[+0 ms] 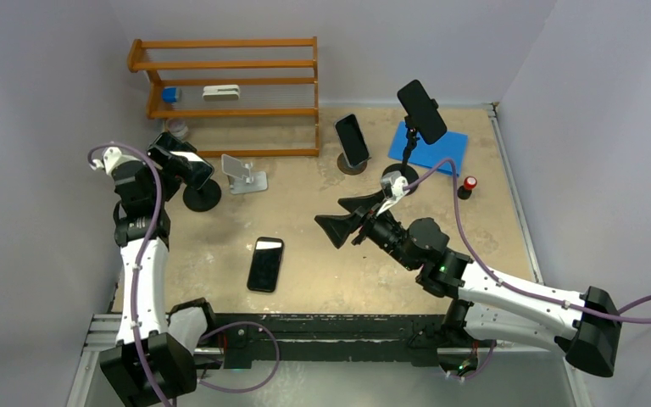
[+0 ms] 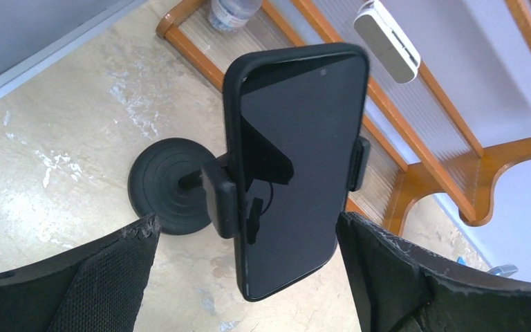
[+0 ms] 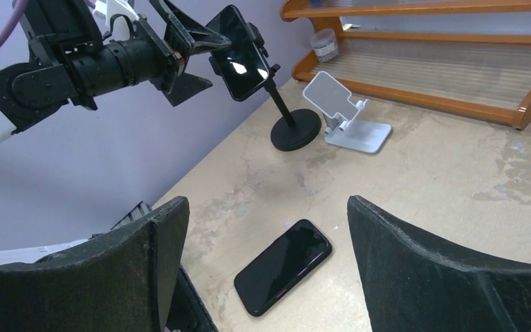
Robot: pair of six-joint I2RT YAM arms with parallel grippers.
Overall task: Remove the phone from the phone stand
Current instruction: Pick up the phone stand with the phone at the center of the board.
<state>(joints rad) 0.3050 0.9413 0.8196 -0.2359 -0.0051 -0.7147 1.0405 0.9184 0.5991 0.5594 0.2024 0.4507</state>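
Observation:
A black phone (image 2: 297, 159) is clamped upright in a black stand with a round base (image 2: 169, 183) at the table's left. My left gripper (image 2: 247, 232) is open, one finger on each side of the phone's lower end, with a gap on both sides. In the top view the phone (image 1: 188, 161) sits at my left gripper (image 1: 178, 165). The right wrist view also shows that phone (image 3: 238, 52) between the left fingers (image 3: 187, 31). My right gripper (image 1: 343, 222) is open and empty over mid-table, to the right of a flat black phone (image 3: 283, 266).
An empty white stand (image 1: 244, 174) is beside the black base (image 1: 202, 197). The flat phone (image 1: 265, 264) lies near the front. Two more phones on stands (image 1: 353, 140) (image 1: 421, 110), a blue mat (image 1: 432, 146), a red item (image 1: 470, 183) and a wooden rack (image 1: 229, 85) stand behind.

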